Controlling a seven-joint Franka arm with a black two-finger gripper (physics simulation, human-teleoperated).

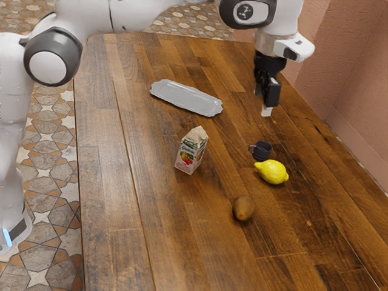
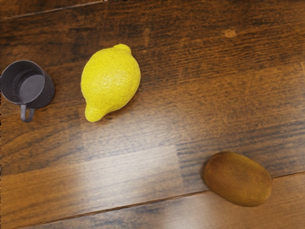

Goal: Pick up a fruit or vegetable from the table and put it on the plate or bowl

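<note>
A yellow lemon [image 1: 271, 171] [image 2: 110, 81] lies on the wooden table toward the exterior view's right. A brown kiwi [image 1: 244, 208] [image 2: 238, 178] rests nearer the front edge, a short way from the lemon. The flat silver plate [image 1: 186, 97] sits farther back, near the table's middle. My gripper [image 1: 265, 103] hangs in the air above the table, behind the lemon and to the right of the plate in the exterior view. It is open and holds nothing. The wrist view looks straight down on the lemon and the kiwi.
A small dark cup [image 1: 260, 149] [image 2: 26, 87] stands just behind the lemon, almost touching it. A juice carton [image 1: 191, 150] stands upright between the plate and the kiwi. A pink wall [image 1: 357, 73] borders the table on the exterior view's right.
</note>
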